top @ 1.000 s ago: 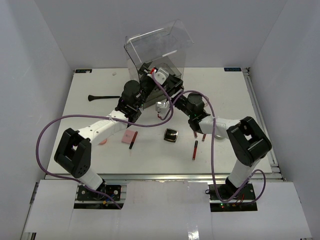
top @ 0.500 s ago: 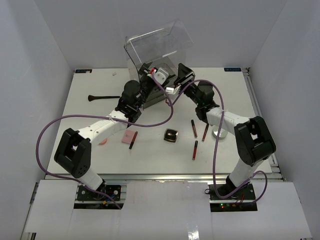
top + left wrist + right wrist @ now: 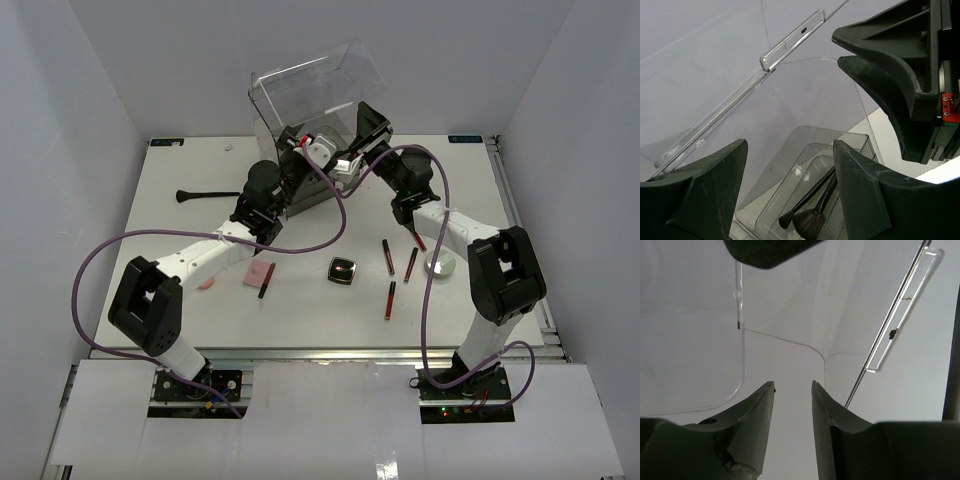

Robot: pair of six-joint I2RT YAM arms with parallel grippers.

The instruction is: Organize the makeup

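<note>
On the white surface [image 3: 190, 160] near the arms, slim red-and-black tubes [image 3: 386, 256] lie by a black square compact [image 3: 343, 271], with a round silver tin [image 3: 440, 264] to the right, a pink square palette [image 3: 256, 274] to the left and a black brush [image 3: 205, 195] farther left. Both arms stretch toward the far clear acrylic box [image 3: 300, 95], whose lid stands raised. The left tool [image 3: 790, 145] gapes wide. The right tool [image 3: 792, 385] is narrow, and it holds nothing.

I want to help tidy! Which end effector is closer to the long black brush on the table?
Left. The left end effector sits at the clear acrylic box, right of the long black brush; the right end effector is farther right.
</note>
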